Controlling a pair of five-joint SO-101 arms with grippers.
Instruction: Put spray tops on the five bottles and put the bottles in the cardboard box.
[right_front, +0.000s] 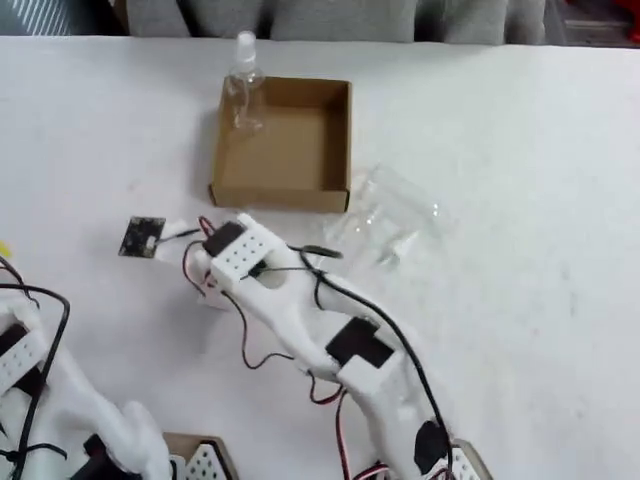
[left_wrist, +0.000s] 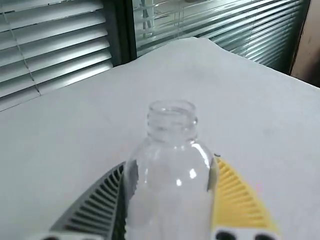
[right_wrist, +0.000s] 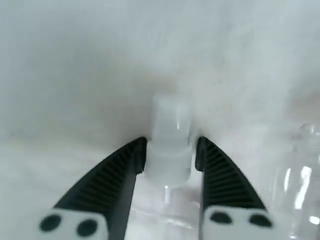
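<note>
The right arm (right_front: 330, 340) stretched from the near right edge toward the table's middle. The right gripper (right_wrist: 171, 145) pressed its 2 black fingers against either side of a spray top (right_wrist: 170, 120). The left arm (right_front: 80, 410) sat at the near left corner. The left gripper (left_wrist: 169, 167) clamped a bottle (left_wrist: 172, 120) between 1 grey and 1 yellow finger.

A capped bottle (right_front: 243, 80) is standing at the far left corner of the cardboard box (right_front: 280, 195). Loose bottles (right_front: 395, 215) are lying just right of it, on the table (right_front: 520, 150).
</note>
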